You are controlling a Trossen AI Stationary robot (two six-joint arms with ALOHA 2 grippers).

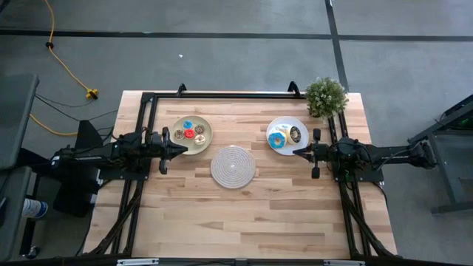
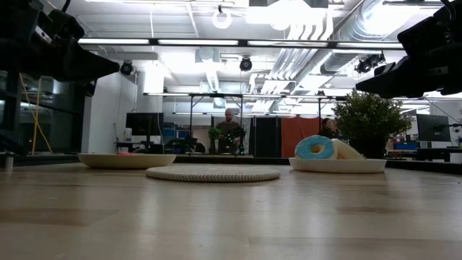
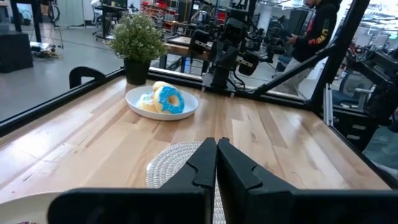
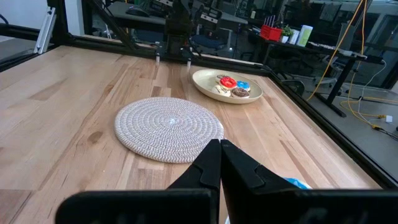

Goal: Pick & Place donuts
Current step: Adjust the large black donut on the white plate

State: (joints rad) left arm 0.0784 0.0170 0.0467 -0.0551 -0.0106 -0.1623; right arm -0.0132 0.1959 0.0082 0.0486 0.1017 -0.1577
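Several small donuts [image 1: 191, 133], iced red, blue and brown, lie in a tan plate [image 1: 205, 140] at the table's far left. A white plate [image 1: 303, 137] at the far right holds a blue-iced donut [image 1: 278, 139] and two others; the blue one [image 3: 168, 99] leans upright there. My left gripper [image 1: 185, 150] hovers shut and level by the tan plate's near rim, holding nothing. My right gripper [image 1: 295, 151] hovers shut over the white plate's near rim, also with nothing in it. Both sets of fingers [image 3: 216, 163] [image 4: 220, 163] are closed together.
A round woven mat [image 1: 233, 166] lies at the table's middle between the two plates. A small potted plant [image 1: 326, 97] stands at the far right corner. A black frame [image 1: 222, 94] runs along the far edge. Bare wood stretches toward the near edge.
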